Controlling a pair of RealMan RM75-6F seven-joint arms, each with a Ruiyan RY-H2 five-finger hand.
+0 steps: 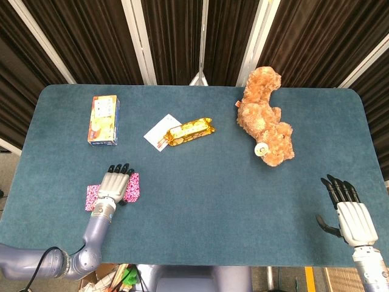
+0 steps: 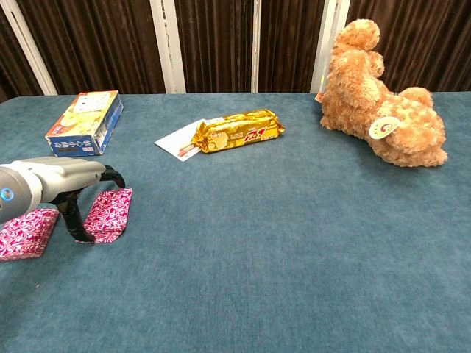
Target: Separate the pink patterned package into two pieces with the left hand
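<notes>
The pink patterned package lies near the table's front left as two flat parts. One piece [image 1: 133, 185] [image 2: 110, 212] shows to the right of my left hand, the other piece [image 1: 92, 197] [image 2: 26, 232] to its left. My left hand [image 1: 113, 185] [image 2: 55, 184] lies over the gap between them, palm down. Its dark fingertips [image 2: 77, 229] touch down at the inner edge of the right piece. It grips nothing that I can see. My right hand [image 1: 351, 214] rests open, palm down, at the front right, far from the package; the chest view does not show it.
On the blue table [image 1: 200, 201], a snack box [image 1: 103, 120] lies at the back left. A gold wrapped bar [image 1: 191, 131] lies on a white card [image 1: 159, 131] at the back centre. A brown teddy bear [image 1: 265, 118] lies at the back right.
</notes>
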